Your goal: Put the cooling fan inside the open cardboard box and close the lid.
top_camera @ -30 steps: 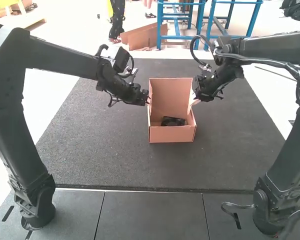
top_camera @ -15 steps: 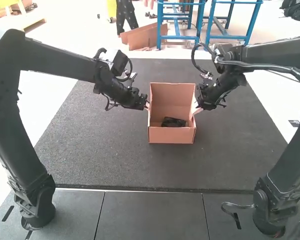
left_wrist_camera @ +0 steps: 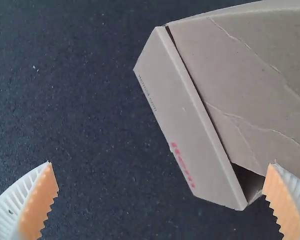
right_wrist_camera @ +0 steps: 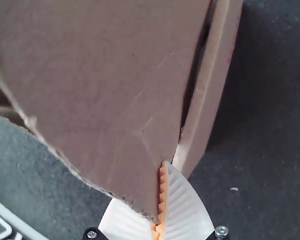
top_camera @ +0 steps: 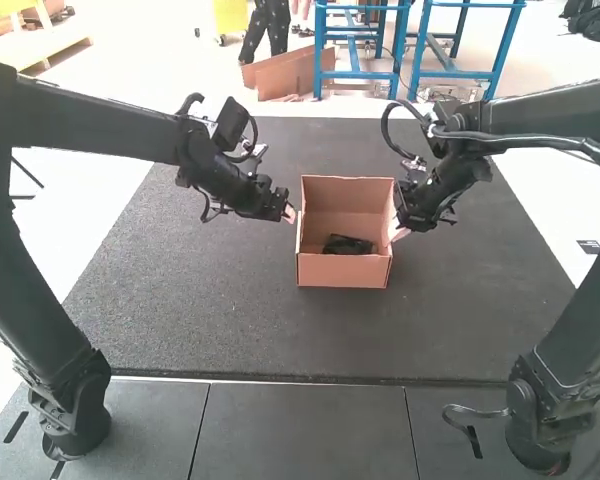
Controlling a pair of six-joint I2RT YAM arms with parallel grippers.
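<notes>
Both fingers of the left gripper stand wide apart beside the cardboard box, the right gripper pinches its right flap, the cooling fan lies inside, and black mat stretches around.

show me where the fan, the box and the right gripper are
fan (top_camera: 345,243), high view, middle of its dark body
box (top_camera: 344,270), high view, front wall
right gripper (right_wrist_camera: 161,172), right wrist view, fingertips pinching a side flap
</notes>
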